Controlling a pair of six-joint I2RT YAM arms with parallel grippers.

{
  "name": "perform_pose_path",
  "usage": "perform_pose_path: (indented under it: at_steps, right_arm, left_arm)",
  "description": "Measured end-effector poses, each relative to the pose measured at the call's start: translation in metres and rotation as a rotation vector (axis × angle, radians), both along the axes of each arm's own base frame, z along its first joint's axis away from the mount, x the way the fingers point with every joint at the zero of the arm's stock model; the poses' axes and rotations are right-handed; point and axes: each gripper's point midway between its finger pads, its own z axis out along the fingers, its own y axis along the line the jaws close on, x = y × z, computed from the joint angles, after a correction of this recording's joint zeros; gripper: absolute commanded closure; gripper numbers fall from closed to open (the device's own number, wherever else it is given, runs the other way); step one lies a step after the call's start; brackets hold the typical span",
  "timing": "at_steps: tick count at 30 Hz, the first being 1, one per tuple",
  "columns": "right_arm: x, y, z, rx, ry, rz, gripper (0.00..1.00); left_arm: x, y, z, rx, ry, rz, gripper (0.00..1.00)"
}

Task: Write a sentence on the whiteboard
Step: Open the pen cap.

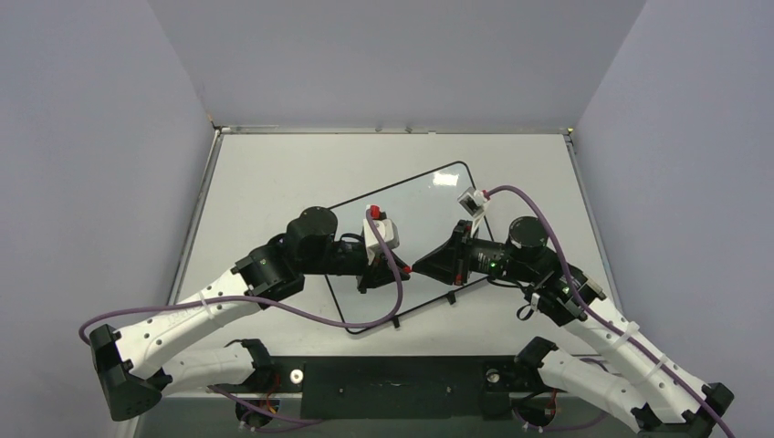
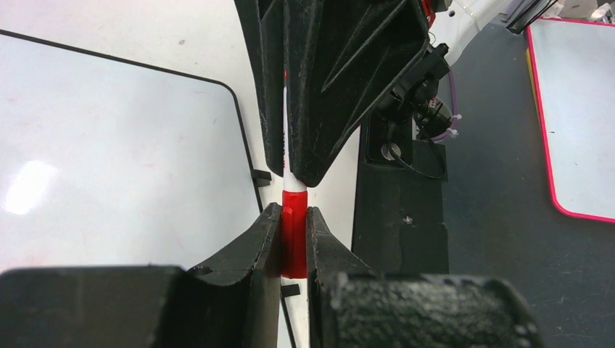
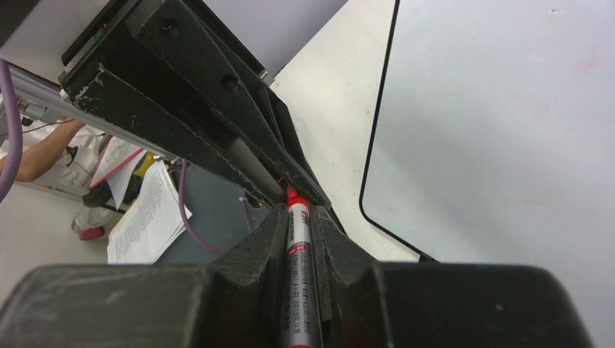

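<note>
Table (image 1: 274,164): matte white and walled in on three sides; it carries everything else.
Whiteboard (image 1: 415,196): glossy with a thin black rim, lying flat and skewed on the table ahead of both arm bases, where either arm can reach it.
Sentence: none to be seen. The board's surface looks blank in all three views, so I judge the writing has not begun.
Left gripper (image 2: 293,212): clamped tight on the red cap (image 2: 294,246), reaching in from the left over the board's near half.
Right gripper (image 3: 297,212): closed on the marker (image 3: 299,275) by its barrel, nose to nose with the left one.
Why held so: with one pincer on each end of the same pen, in line, a straight pull apart should free the cap. It looks to me like the uncapping step.
Cap: seated on the barrel, with no gap at the joint.
Print: small dark lettering and a red band run along the barrel in the right wrist view, too fine for me to read.
</note>
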Motion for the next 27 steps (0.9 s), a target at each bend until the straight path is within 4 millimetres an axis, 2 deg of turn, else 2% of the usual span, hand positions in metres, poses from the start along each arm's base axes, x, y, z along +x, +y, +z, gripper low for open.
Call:
perform_pose_path:
  at_steps: [5, 6, 9, 11, 15, 27]
  right_arm:
    - [0.001, 0.0, 0.0, 0.003, 0.009, -0.01, 1.0]
    - [0.003, 0.0, 0.0, 0.007, 0.014, -0.018, 1.0]
    - [0.007, 0.002, -0.002, 0.027, 0.032, -0.046, 1.0]
    - [0.009, 0.002, -0.003, 0.045, 0.044, -0.06, 1.0]
    - [0.011, 0.003, -0.004, 0.069, 0.057, -0.078, 1.0]
    - [0.022, -0.002, -0.001, 0.114, 0.161, -0.195, 1.0]
  left_arm:
    - [0.002, 0.0, 0.0, 0.002, -0.003, 0.008, 1.0]
    - [0.003, 0.0, 0.0, 0.002, -0.005, 0.015, 0.93]
    - [0.007, 0.001, -0.001, 0.007, -0.01, 0.038, 0.85]
    - [0.01, 0.002, -0.002, 0.01, -0.013, 0.055, 0.86]
    - [0.01, 0.002, -0.003, 0.012, -0.008, 0.062, 1.0]
    - [0.017, 0.0, 0.001, -0.011, -0.083, 0.118, 1.0]
